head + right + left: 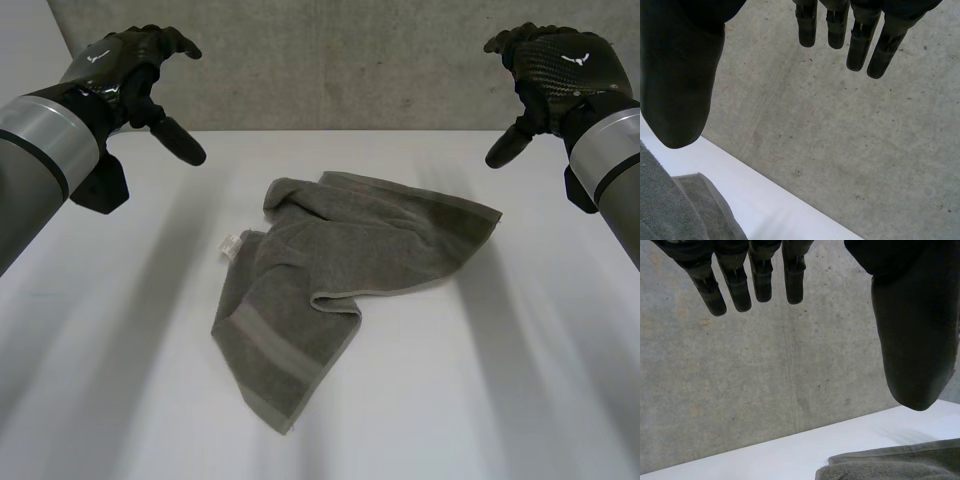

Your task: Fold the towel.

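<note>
You have the towel [340,270] lying rumpled about the middle of the white table [90,340], well apart from the left and right edges. It is grey-green and loosely doubled over itself: 1 broad part spreads toward the right edge, with a hemmed border curling back across the middle, and 1 narrower part runs down toward the near edge and ends in a banded hem. A small white label [230,245] sticks out at the towel's left side and rests on the table.

Your left hand [125,70] hangs in the air over the far left corner, touching nothing. In the left wrist view its fingers [757,280] hang straight and relaxed with the thumb [915,340] spread wide from them, and nothing lies between; the hand is empty. Beyond the thumb you see a hemmed edge of the towel [900,462] on the table.

Your right hand [560,65] is raised over the far right corner, likewise clear of the cloth. In the right wrist view its fingers [860,40] are straight and the thumb [680,75] stands apart, holding nothing. A folded edge of the towel [670,210] lies below the thumb.

A grey concrete wall [330,60] stands along the far edge of the table.
</note>
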`<state>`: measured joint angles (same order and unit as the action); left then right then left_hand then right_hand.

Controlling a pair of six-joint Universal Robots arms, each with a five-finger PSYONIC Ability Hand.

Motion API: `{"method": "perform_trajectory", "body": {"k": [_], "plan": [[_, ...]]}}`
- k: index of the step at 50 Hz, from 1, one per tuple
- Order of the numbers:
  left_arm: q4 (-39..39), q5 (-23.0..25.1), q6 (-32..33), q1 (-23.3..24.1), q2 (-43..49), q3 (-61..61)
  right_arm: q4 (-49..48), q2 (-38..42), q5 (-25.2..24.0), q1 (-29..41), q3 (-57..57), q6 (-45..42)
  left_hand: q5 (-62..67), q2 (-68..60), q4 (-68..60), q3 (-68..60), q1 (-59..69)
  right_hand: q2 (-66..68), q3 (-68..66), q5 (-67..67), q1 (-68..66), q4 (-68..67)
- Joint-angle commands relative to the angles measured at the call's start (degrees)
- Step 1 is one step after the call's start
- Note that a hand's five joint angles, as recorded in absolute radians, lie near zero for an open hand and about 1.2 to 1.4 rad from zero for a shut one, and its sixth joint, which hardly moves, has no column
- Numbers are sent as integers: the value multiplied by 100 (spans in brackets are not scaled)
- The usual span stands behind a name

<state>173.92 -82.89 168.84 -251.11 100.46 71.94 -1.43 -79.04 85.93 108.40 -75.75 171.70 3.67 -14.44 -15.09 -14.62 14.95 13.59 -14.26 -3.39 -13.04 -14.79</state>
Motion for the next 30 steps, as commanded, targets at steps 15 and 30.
{"method": "perform_trajectory", "body": {"k": [15,30], "plan": [[-42,107,598,484,-343,330,11,126,-1377,-56,-36,-814,-245,322,387,340,-373,-359,426,339,304,479],[808,-51,1292,924,-387,2630,82,1863,-2274,-618,183,-3377,-94,171,236,189,-221,-359,426,339,304,479]]}}
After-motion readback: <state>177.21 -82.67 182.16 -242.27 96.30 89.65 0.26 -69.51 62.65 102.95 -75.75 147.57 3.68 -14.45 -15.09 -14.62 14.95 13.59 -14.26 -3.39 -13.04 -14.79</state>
